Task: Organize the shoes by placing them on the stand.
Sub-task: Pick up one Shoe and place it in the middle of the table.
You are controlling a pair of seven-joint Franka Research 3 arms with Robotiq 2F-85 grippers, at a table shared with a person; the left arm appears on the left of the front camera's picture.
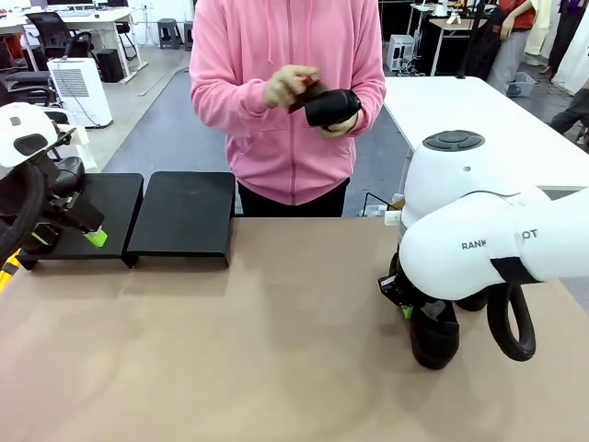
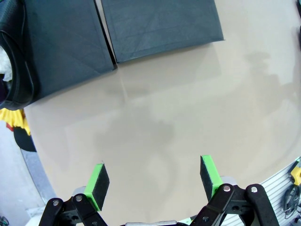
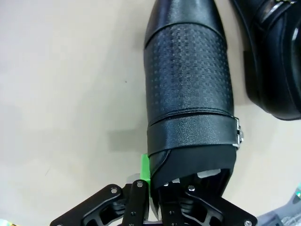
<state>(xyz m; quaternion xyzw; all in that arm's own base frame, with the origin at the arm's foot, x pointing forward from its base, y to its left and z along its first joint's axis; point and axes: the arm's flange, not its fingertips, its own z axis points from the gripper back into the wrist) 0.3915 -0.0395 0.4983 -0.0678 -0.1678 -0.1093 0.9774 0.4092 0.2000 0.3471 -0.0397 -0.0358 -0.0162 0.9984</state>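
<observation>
Left jaws are open over bare bench point(image 2: 188, 122), near the stand point(image 2: 160, 23) edge. Right jaws grip a shoe point(image 3: 188, 84), its toe pointing straight away.

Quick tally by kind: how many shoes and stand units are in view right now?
Shoes: 4 – one in the person's hand, one in the right gripper, one beside it, one at the left stand unit's edge.
Stand units: 2
Total: 6
</observation>
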